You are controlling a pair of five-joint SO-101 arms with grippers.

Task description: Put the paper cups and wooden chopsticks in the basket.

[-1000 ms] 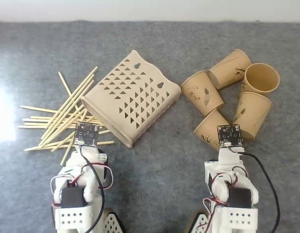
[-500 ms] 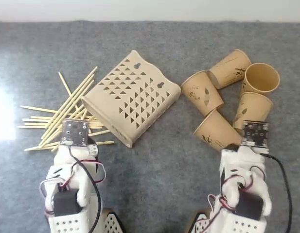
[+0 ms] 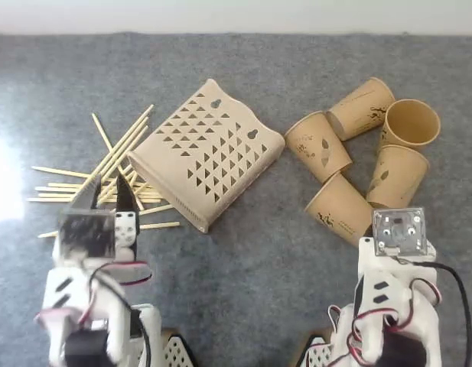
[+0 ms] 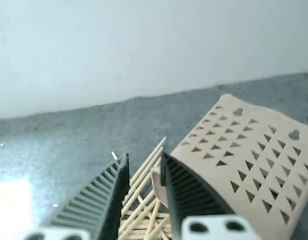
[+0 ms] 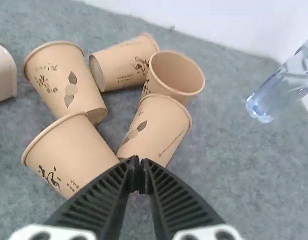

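Note:
Several wooden chopsticks point(image 3: 90, 183) lie scattered on the grey carpet at the left. The beige perforated basket point(image 3: 209, 153) rests beside them, its holed face up. My left gripper point(image 3: 107, 193) hangs open over the near end of the chopsticks. In the left wrist view its fingers point(image 4: 144, 167) frame the chopsticks point(image 4: 156, 149), with the basket point(image 4: 243, 150) close by. Several paper cups point(image 3: 339, 206) lie clustered at the right, one cup point(image 3: 409, 122) upright. My right gripper point(image 5: 137, 164) is shut and empty, just short of the two nearest cups point(image 5: 156, 127).
A clear plastic bottle point(image 5: 283, 85) lies on the carpet beyond the cups in the right wrist view. The grey carpet point(image 3: 258, 252) between the two arms is bare. A white wall point(image 4: 144, 45) stands behind the table.
Both arms have lifted. The left one shifted left and its gripper now shows open over the chopsticks. The right one shifted right.

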